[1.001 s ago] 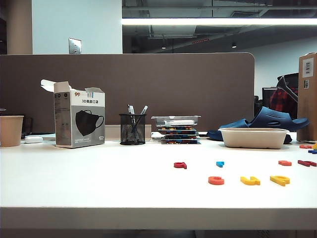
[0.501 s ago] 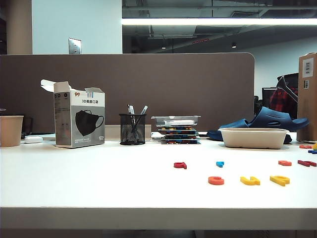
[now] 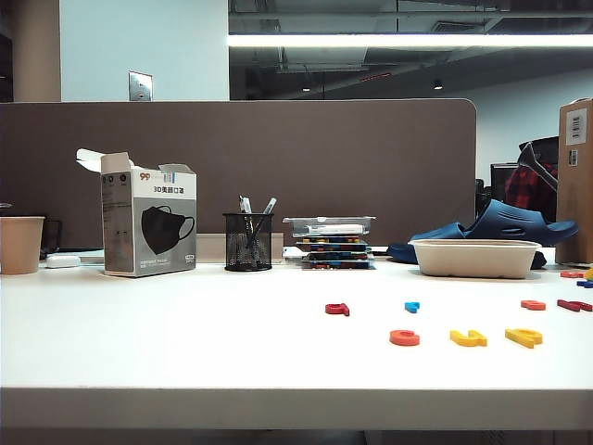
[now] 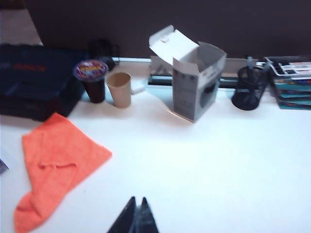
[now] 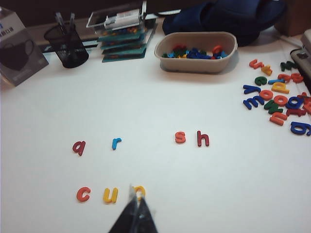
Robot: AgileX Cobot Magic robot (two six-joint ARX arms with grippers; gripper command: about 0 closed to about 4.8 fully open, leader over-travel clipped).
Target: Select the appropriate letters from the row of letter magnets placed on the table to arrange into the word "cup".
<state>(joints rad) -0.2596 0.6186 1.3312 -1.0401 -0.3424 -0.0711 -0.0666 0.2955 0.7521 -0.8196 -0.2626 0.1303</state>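
Spelling "cup" in a near row, right of centre on the white surface (image 3: 185,343): orange-red c (image 5: 83,194), yellow u (image 5: 111,195) and yellow p (image 5: 139,192), with dark red q (image 5: 79,147), blue r (image 5: 116,143), red s (image 5: 180,137) and dark red h (image 5: 203,139) in a farther row. Beyond, against a brown partition (image 3: 278,158): mask box (image 3: 148,225), mesh pen cup (image 3: 247,241) and beige tray (image 3: 474,257). Visible only from the wrists: orange cloth (image 4: 53,165) far left, loose letter pile (image 5: 277,97) far right, left gripper (image 4: 136,218) and right gripper (image 5: 133,213), both with jaws pressed together, empty.
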